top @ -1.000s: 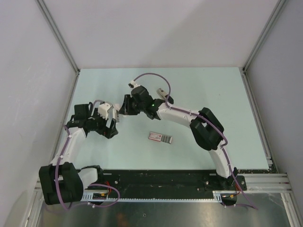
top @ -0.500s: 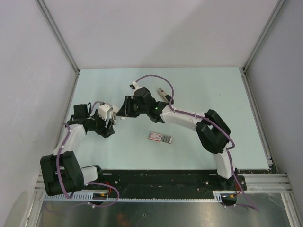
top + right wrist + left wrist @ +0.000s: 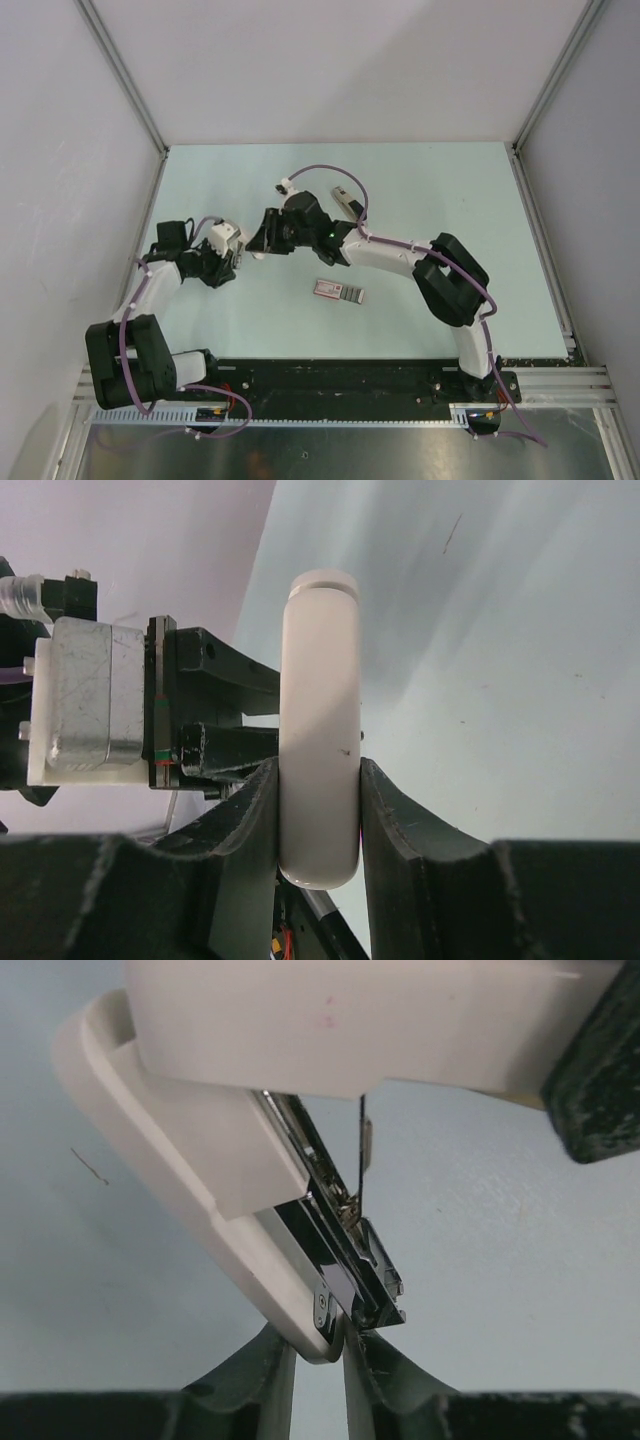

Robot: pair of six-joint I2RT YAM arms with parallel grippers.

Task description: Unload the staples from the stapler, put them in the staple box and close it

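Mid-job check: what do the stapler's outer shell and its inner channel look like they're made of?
On the stapler, the shell looks like moulded plastic. It is opaque off-white with a satin surface, rounded edges and a few tiny specks. The channel looks like plated or polished steel, going by its mirror-dark reflections and crisp folded edges. The exact metal cannot be told.

Right hand point(image 3: 318, 780) clamped on upright white stapler point(image 3: 320, 660), left hand point(image 3: 225, 710) touching its side
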